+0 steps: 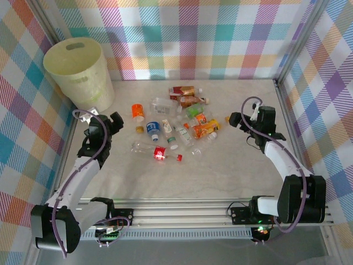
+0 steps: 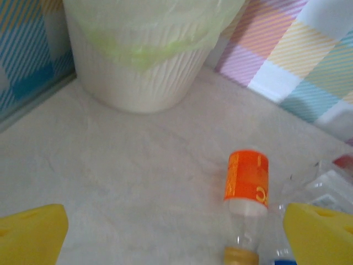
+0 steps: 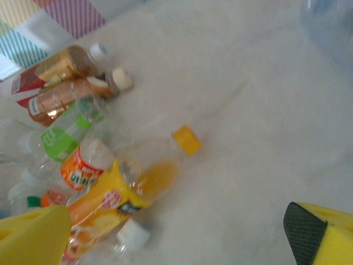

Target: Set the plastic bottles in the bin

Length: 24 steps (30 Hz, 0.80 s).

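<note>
Fingertips: yellow pads (image 2: 30, 234) of the left gripper (image 2: 175, 234) are standing wide apart at the bottom of its wrist view, with only table and a lying bottle in view between them; the jaws are released and empty.
Right gripper: the right gripper (image 3: 176, 237) is likewise gaping and gripping nothing, hovering at the right edge of the heap.
Bottles: the plastic bottles (image 1: 182, 118) are lying scattered in a loose heap mid-table, between the two grippers; none appears to be sitting in the bin yet.
Bin: the bin (image 1: 88, 83) is standing upright in the far left corner, mouth facing up, just beyond the left gripper.
Step in hand: by the layout, the left arm seems to be lining up on the orange-labelled bottle (image 2: 246, 176), the one lying nearest the bin.
Bottle axis: it is lying on its side, its long axis running roughly away from the wrist camera, with the tan cap (image 2: 241, 255) pointing back toward the gripper and the base pointing toward the far wall. It is sitting right of the gap's middle, near the right pad.
Doing it well: the gripper is likely needing to shift right until the bottle centres between the pads, then close across the labelled body rather than the narrow neck. A light round bottle may roll or squirt out if pinched off-centre.
Right-side candidate: the juice bottle (image 3: 127, 193) is lying diagonally in the right wrist view, its yellow cap (image 3: 186, 139) pointing away from the heap toward open table.
</note>
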Motion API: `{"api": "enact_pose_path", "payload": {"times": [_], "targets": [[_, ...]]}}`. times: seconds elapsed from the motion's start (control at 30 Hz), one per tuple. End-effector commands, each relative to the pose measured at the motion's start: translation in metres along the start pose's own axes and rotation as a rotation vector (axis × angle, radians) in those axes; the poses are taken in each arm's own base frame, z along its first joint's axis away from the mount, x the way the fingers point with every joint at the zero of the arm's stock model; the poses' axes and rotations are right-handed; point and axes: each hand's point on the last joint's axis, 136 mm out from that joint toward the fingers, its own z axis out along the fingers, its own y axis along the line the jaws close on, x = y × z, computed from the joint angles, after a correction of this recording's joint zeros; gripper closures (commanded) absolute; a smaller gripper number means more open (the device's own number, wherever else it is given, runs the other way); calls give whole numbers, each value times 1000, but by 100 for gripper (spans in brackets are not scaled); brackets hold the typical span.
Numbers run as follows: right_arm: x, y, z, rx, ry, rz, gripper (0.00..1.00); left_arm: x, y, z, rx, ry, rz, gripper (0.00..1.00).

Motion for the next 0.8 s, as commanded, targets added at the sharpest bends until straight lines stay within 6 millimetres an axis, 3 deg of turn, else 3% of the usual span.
{"api": "enact_pose_path", "payload": {"times": [0.0, 0.2, 0.33, 0.57, 0.77], "targets": [[27, -16, -10, 108, 141, 200, 0, 55, 11, -18, -29, 291, -48, 0], [-10, -62, 6, 277, 140, 32, 0, 78, -5, -33, 94, 413, -80, 0], [-29, -91, 29, 381, 207, -154, 0, 72, -6, -36, 106, 380, -99, 0], [-40, -129, 66, 495, 338, -308, 0, 58, -11, -38, 144, 321, -80, 0], [-39, -147, 89, 479, 419, -355, 0, 63, -12, -35, 153, 318, -94, 0]]}}
